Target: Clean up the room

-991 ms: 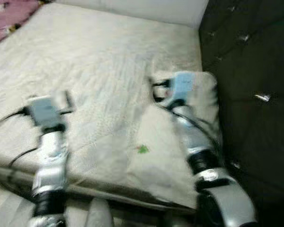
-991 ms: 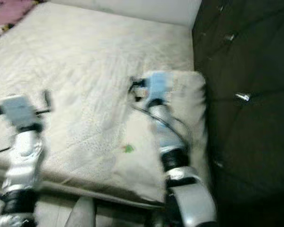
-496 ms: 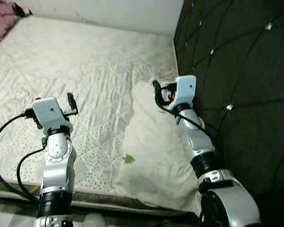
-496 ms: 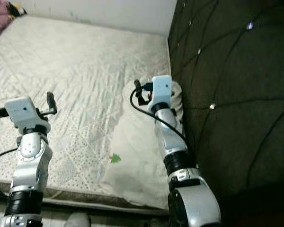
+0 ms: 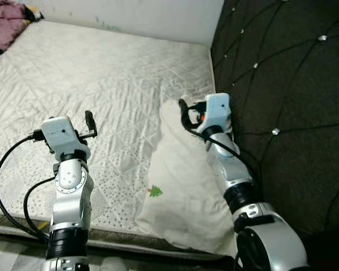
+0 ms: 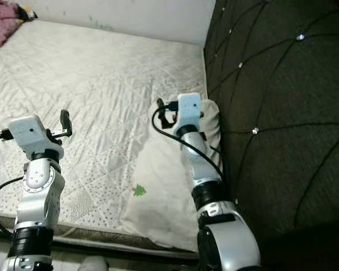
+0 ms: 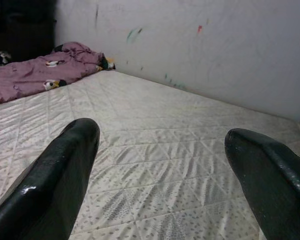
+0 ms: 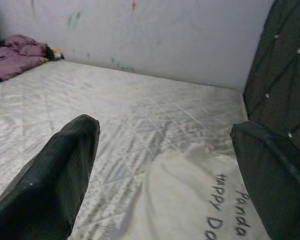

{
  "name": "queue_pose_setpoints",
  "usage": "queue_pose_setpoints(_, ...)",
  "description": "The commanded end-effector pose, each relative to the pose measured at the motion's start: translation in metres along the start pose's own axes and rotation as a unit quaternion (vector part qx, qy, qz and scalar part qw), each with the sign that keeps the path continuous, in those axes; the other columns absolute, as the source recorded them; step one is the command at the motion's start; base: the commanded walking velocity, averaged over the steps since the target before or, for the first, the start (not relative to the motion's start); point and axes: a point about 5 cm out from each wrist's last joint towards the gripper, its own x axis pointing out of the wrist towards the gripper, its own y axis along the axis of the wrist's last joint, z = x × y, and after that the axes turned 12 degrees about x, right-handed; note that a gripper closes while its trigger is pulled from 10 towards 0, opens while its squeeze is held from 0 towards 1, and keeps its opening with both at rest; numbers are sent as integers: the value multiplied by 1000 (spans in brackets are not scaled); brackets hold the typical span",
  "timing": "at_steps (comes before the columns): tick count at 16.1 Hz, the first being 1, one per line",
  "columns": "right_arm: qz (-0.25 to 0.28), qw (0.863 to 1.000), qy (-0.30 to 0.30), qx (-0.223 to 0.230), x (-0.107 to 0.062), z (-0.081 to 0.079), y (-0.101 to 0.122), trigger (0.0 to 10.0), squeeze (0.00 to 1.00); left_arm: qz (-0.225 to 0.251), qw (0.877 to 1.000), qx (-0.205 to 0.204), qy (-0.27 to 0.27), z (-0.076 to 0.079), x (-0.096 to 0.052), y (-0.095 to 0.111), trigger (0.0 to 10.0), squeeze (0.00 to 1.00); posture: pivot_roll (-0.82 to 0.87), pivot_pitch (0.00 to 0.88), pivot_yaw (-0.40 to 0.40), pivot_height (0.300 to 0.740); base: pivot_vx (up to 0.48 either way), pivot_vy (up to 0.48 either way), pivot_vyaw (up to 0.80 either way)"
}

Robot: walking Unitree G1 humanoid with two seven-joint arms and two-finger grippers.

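Mattress: white quilted surface, lying bare and taking up most of the head views, running back to a white wall.
Pillow: cream, lying lengthwise along the robot's right edge of the mattress, just beside the dark tufted headboard; small green mark showing near its close end; dark lettering showing on the cover in the right wrist view.
Purple blanket: bunched at the far corner of the mattress on the robot's left, against the wall, well apart from the pillow.
Right gripper: hovering over the far end of the pillow; fingers standing wide apart, holding nothing; they are not touching the cover.
Left gripper: hanging above the open mattress, well apart from the pillow; fingers spread wide, gripping nothing.
Cables: black, looping off the left wrist.
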Motion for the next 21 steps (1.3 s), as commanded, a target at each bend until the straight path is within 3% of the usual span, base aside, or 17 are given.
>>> queue_pose_setpoints(1, 5, 1000, 3, 0, 3, -1, 5, 10000, 0, 6, 1000, -3, -10, 5, 3, 3, 10000, 0, 140, 0, -87, 740, 0, 398, 0)
queue_pose_setpoints(13, 0, 1000, -5, 3, 3, 4, 2, 10000, 0, 1, 1000, -10, -9, 5, 5, 2, 10000, 0, 134, 0, -82, 740, 0, 480, 0)
queue_pose_setpoints(18, -1, 1000, -3, 1, 3, 4, 2, 10000, 0, 7, 1000, -12, -8, 6, 4, 3, 10000, 0, 136, 0, -82, 740, 0, 0, 0)
queue_pose_setpoints(21, 0, 1000, 0, 2, 3, 4, 1, 10000, 0, 6, 1000, -14, -13, 7, 4, 2, 10000, 0, 137, 0, -82, 740, 0, 419, 0)
